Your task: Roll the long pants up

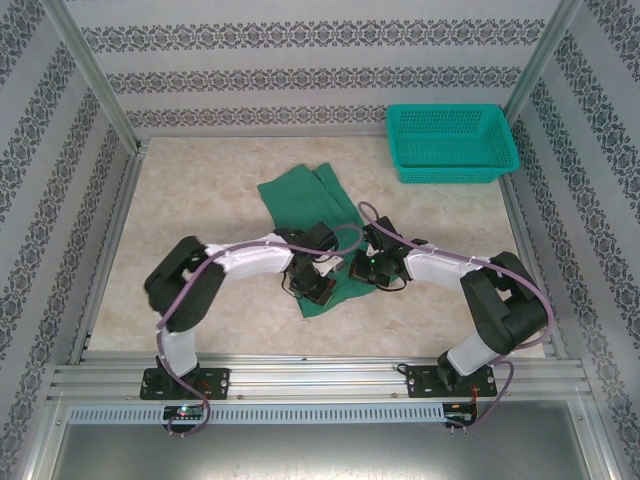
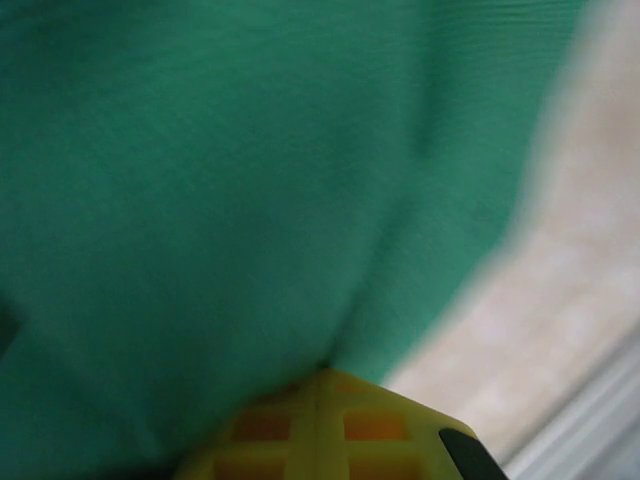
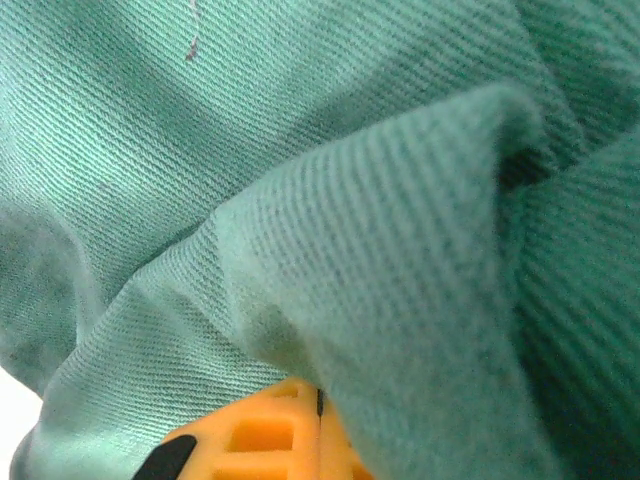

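Observation:
The long pants (image 1: 303,198) lie as dark green cloth in the middle of the table, running from the back towards the near edge. My left gripper (image 1: 318,287) is down on their near end. In the left wrist view its yellow fingers (image 2: 300,430) are pressed together, and the pants (image 2: 220,180) crease out from the tip of the left gripper (image 2: 328,374). My right gripper (image 1: 362,268) sits on the right edge of the cloth. Its orange fingers (image 3: 260,435) are shut, with a raised fold of the pants (image 3: 400,260) coming off the tip of the right gripper (image 3: 318,392).
A teal mesh basket (image 1: 450,143) stands at the back right corner. Patterned walls and metal posts close in the table on three sides. A metal rail (image 1: 320,380) runs along the near edge. Bare tabletop (image 2: 570,290) shows beside the cloth.

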You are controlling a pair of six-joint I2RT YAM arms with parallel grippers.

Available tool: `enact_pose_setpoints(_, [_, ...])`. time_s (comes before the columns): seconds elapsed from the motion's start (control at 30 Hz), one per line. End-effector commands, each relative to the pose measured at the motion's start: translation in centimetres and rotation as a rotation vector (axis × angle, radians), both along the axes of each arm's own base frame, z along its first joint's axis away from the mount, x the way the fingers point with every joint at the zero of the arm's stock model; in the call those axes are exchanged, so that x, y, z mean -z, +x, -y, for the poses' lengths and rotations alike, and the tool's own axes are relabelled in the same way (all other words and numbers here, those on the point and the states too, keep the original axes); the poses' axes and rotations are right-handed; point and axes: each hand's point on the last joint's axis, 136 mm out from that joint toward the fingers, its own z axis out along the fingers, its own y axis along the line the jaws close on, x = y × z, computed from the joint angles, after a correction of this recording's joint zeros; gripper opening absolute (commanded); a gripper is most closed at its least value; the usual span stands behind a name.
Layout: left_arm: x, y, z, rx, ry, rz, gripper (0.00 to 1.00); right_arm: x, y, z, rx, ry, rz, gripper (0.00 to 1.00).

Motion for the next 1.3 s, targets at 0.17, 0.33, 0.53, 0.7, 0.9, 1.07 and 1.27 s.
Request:
enact_pose_setpoints(0.17, [-1.7,1.7,-3.2,0.102,0.378,0.387,0.11,2.5,-3.2,3.3,0.046,-0.090,-0.087,0.00])
enact_pose_setpoints(0.33, [-5.9,-1.1,-0.9,0.265,0.317,0.678,0.45,3.0,-4.0,4.0,0.061,-0.084,-0.095,0.00])
enact_pose_setpoints(0.53, [-4.2,-1.9,-1.8,0.389,0.446,0.843,0.51,3.2,-4.7,4.4,0.063,-0.071,-0.095,0.00])
enact_pose_setpoints(0.7, [-4.5,-0.1,-1.0,0.424,0.552,1.086,0.52,2.7,-5.3,4.9,0.086,-0.021,-0.087,0.00])
enact_pose_setpoints(0.9, [-4.7,-1.5,1.8,0.473,0.372,1.080,0.61,1.7,-5.6,6.0,0.109,0.000,-0.055,0.00])
enact_pose_setpoints(1.07, [-5.5,-3.7,4.2,0.534,0.196,0.987,0.66,0.9,-5.2,6.3,0.103,-0.004,-0.043,0.00])
enact_pose_setpoints(1.27, [-3.9,-4.4,5.8,0.626,0.195,0.925,0.67,0.9,-4.6,6.0,0.111,0.020,-0.051,0.00])
